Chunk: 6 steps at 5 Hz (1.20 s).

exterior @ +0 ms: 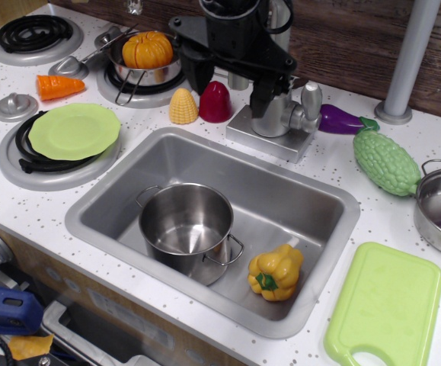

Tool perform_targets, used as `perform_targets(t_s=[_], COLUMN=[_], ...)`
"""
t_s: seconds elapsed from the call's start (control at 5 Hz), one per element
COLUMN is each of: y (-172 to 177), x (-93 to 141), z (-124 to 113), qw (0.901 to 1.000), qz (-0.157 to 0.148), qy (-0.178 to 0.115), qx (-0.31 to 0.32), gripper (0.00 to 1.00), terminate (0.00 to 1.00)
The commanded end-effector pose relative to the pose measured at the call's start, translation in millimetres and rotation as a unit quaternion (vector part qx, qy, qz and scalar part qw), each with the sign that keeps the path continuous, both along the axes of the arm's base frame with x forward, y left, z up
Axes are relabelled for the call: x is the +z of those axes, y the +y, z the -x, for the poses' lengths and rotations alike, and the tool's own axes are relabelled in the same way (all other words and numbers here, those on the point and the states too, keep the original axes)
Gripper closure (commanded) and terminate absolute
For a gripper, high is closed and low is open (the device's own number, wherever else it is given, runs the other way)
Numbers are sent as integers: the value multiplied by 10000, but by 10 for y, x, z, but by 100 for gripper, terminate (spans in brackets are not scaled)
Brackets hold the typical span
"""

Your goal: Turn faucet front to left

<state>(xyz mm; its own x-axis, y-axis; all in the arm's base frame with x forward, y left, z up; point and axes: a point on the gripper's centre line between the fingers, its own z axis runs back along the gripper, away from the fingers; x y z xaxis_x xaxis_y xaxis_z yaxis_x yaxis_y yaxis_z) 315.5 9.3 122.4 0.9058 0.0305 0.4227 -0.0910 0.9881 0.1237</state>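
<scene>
Black gripper open, fingers spread wide, holding nothing. Hangs just over faucet at far edge of sink. Faucet spout mostly hidden behind gripper. Red toy and corn left of faucet. Purple eggplant right.

The white speckled counter carries a steel sink sunk at its centre. At twelve o'clock of the sink the faucet stands on its square base plate, with a yellow corn piece and a red piece just beside it at eleven. An eggplant and green gourd lie at two, a green cutting board at four, and an orange carrot at ten.
</scene>
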Motion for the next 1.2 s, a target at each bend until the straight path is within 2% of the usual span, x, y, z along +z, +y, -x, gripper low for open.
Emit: perform_targets(t_s=[0.0,0.2,0.4,0.6,0.8,1.0], y=[74,164,269,347,523,729], x=[115,135,119,137,136,152], z=[-130,-208,-283,-286,-241,-261], qw=[9982,9977,9970,9974,9966,9951], qz=[-60,-125,-229,-221,-497,-556], qy=[-598,-657,-723,-657,-584,-610], qx=[-22,-98,-132,-174,-309,-539], gripper=[0,0,100,100,100,100], terminate=[0,0,0,0,0,0])
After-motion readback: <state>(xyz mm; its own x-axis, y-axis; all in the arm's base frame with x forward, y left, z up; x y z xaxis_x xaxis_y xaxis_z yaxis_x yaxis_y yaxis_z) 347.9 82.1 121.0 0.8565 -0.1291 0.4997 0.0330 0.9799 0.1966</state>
